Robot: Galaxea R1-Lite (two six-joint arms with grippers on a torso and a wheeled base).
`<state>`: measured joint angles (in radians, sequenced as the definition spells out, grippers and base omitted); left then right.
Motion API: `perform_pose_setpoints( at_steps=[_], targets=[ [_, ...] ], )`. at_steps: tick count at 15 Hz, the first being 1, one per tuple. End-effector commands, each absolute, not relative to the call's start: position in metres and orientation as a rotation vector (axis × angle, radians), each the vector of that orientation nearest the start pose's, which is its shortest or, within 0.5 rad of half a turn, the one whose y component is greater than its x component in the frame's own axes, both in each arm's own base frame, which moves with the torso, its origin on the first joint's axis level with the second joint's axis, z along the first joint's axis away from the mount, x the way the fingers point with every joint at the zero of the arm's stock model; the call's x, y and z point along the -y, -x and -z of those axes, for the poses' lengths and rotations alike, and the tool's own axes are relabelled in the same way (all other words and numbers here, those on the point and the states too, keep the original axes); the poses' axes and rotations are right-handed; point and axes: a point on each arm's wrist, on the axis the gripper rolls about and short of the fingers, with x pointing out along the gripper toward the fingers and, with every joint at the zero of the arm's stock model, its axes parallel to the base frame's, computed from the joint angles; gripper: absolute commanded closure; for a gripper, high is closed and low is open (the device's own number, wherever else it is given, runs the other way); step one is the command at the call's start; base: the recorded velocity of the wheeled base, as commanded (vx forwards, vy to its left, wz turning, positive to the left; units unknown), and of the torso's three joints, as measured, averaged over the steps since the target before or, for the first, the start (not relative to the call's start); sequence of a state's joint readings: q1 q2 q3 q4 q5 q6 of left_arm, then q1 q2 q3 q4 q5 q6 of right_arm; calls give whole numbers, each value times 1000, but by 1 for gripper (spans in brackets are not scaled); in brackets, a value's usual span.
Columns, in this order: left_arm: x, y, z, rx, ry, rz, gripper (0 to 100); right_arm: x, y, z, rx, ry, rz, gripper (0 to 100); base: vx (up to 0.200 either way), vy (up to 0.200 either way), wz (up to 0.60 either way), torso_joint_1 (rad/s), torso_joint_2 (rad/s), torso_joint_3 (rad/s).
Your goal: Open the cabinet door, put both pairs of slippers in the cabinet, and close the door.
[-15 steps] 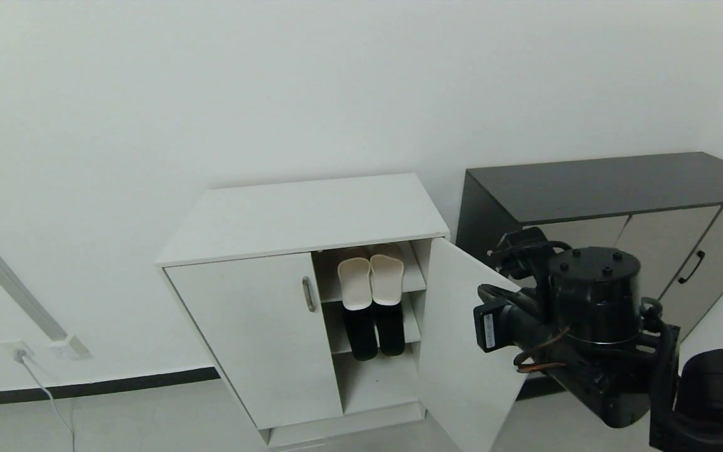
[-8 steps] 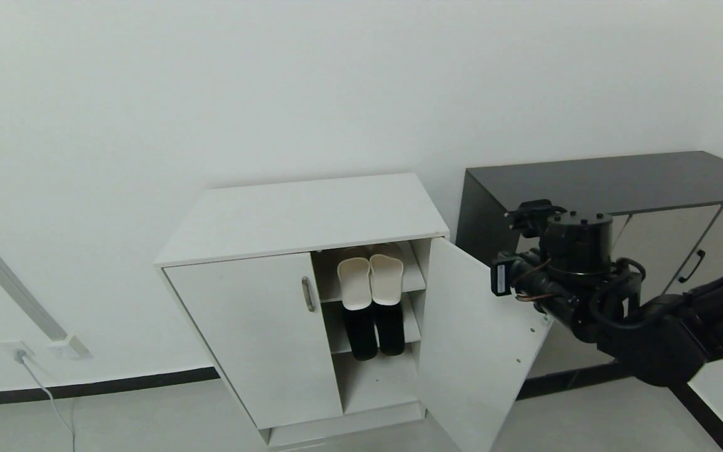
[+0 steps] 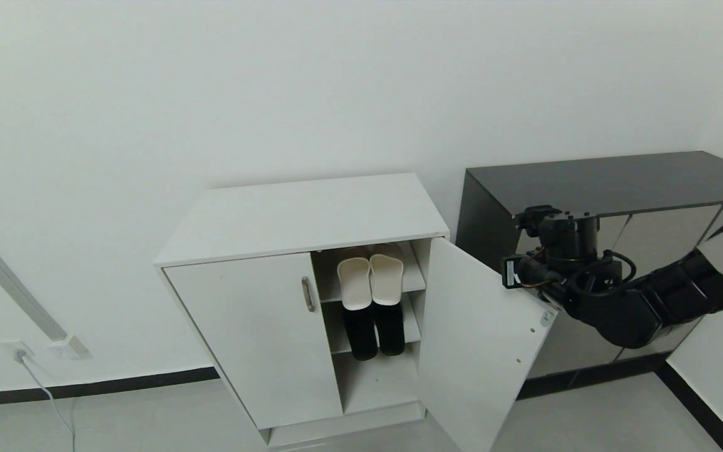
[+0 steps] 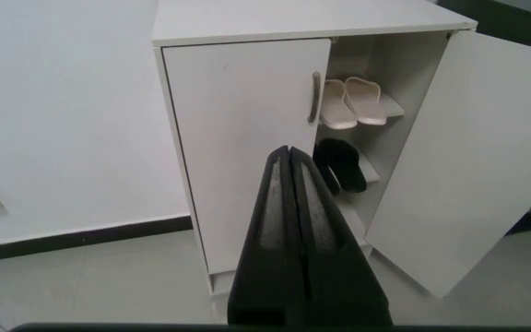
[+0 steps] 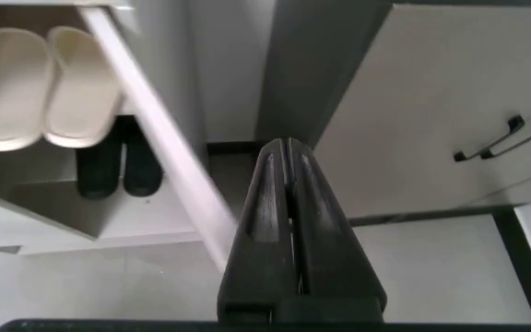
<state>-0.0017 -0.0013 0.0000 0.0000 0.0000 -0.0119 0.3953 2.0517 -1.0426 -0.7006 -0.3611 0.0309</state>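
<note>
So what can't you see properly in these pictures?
- Inside behind the closed left door: head view, the door covers it.
- Fronts of the black slippers: head view, the white slippers and their shelf overhang them.
- Bottom of the open right door: head view, cut off by the lower edge.
- Whether the right gripper touches that door: right wrist view, the gripper itself covers the spot.

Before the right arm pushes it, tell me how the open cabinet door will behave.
The open door looks like a flat, rigid panel, so it should swing as one piece, not flex. Hinged at the right of the cabinet, it likely pivots easily. Its smooth face may let the shut right gripper slide.
</note>
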Motion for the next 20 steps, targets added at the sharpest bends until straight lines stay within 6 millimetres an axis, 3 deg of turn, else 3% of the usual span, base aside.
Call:
perform_pose_setpoints(
  at_steps=[1, 11, 20],
  targets=[
    [0, 23, -75, 0, 12, 2, 100, -143, -367, -120, -308, 90, -32, 100, 0, 0, 0, 0, 0, 0],
    [0, 23, -75, 0, 12, 3, 100, -147, -358, -110, -345, 109, -46, 100, 0, 0, 0, 0, 0, 0],
    [0, 23, -75, 0, 12, 3, 100, -193, -310, -115, -336, 131, -210, 100, 0, 0, 0, 0, 0, 0]
  ],
)
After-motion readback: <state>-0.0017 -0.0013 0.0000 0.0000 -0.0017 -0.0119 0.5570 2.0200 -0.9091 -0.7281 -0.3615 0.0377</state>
